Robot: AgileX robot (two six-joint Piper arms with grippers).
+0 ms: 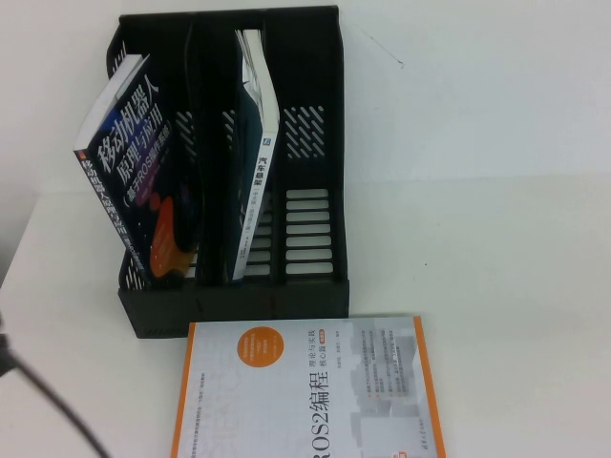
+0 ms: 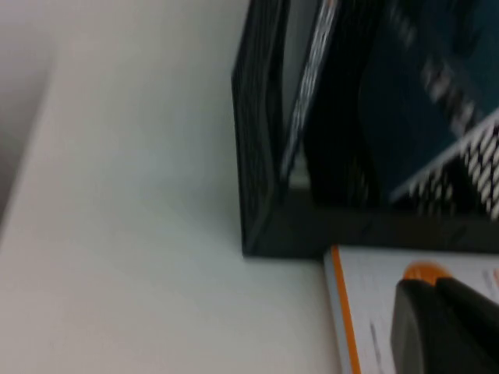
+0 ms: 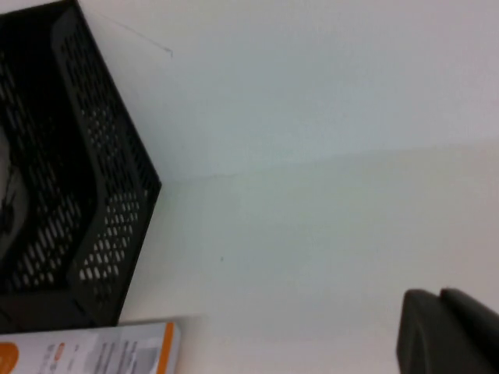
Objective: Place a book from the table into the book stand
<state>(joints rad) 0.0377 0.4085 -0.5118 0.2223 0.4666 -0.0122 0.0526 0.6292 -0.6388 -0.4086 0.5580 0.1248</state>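
Observation:
A white book with orange edges (image 1: 305, 391) lies flat on the table in front of the black three-slot book stand (image 1: 310, 57). The stand's left slot holds a dark blue book (image 1: 134, 181) and its middle slot a teal book (image 1: 256, 162); the right slot is empty. Neither gripper shows in the high view. In the left wrist view my left gripper (image 2: 433, 287) is shut and empty, high above the white book (image 2: 374, 327) near the stand's front corner (image 2: 261, 195). In the right wrist view my right gripper (image 3: 437, 296) is shut and empty over bare table, right of the stand (image 3: 101, 195).
A dark cable (image 1: 38, 391) crosses the table's front left corner. The white table (image 1: 496, 267) runs to the right of the stand. A white wall stands behind the stand. The white book's corner (image 3: 117, 347) shows in the right wrist view.

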